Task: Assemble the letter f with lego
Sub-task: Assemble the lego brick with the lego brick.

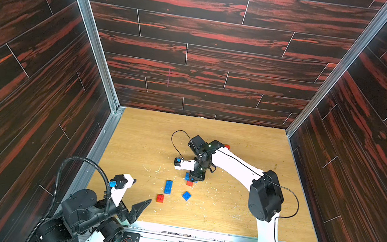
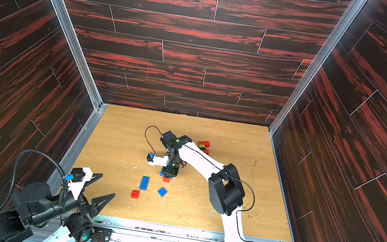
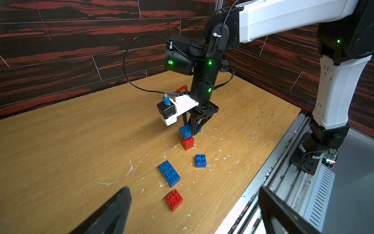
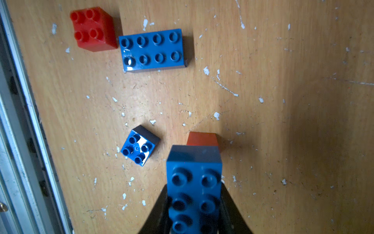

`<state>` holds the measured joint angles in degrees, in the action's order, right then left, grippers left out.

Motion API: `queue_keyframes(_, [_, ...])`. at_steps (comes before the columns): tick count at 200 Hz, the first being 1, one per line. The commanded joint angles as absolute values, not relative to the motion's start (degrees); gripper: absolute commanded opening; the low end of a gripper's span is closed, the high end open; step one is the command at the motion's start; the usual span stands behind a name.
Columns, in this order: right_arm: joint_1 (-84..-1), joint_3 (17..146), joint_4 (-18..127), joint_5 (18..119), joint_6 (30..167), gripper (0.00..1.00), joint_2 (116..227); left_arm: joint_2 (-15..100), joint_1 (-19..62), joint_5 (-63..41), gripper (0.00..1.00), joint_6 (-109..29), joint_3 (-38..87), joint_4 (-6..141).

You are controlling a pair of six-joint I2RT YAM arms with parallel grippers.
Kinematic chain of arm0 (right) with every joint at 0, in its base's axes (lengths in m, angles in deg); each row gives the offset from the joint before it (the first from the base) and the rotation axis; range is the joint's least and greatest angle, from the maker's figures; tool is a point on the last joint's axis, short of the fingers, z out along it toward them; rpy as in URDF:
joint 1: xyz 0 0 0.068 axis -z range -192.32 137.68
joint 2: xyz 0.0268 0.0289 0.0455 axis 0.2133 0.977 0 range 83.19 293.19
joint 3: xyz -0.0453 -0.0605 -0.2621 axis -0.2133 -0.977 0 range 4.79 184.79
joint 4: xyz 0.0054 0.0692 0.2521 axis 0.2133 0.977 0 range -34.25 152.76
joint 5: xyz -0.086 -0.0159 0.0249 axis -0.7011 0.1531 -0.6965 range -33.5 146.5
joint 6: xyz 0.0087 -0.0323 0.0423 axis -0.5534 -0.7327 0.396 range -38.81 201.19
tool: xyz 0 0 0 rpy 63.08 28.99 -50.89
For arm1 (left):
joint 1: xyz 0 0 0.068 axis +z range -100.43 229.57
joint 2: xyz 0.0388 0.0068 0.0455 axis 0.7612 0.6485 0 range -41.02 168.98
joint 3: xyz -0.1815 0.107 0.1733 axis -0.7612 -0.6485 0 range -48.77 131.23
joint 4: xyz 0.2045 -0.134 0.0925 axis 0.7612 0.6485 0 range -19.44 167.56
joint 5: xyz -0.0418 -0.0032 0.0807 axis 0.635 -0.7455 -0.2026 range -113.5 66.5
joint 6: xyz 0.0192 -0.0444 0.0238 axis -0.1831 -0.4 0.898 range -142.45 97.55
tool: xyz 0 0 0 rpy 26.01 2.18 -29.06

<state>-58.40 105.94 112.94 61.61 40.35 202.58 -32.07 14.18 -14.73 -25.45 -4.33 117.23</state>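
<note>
My right gripper [image 3: 192, 129] points down at mid-table, shut on a blue oblong lego brick [image 4: 194, 182]. That brick's free end sits right over a red square brick [image 3: 187, 142] standing on the table; whether the two are pressed together does not show. Nearer the front lie a loose blue oblong brick [image 1: 168, 186], a blue square brick [image 1: 186, 195] and a red square brick [image 1: 160, 198]. My left gripper [image 1: 143, 191] hangs open at the front left, its fingers wide apart and holding nothing, short of the red square brick [image 3: 174, 200].
A small stack of red and lime green bricks [image 2: 203, 144] sits behind the right arm [image 2: 197, 156], partly hidden. White flecks litter the wooden table [image 1: 247, 156]. Dark panelled walls close three sides, and a metal rail [image 1: 195, 232] runs along the front edge.
</note>
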Motion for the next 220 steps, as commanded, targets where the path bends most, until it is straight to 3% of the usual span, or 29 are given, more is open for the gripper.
queue_keyframes(1, [-57.61, 107.17, 113.11, 63.09, 39.80, 0.29, 204.81, -31.63, 13.94, -14.25, 1.00, -25.27, -3.95, 117.05])
queue_keyframes(220, [-57.21, 110.70, 115.99, 63.52, 39.71, 0.29, 209.31, -31.52, 13.93, -14.27, 1.00, -25.26, -3.95, 116.99])
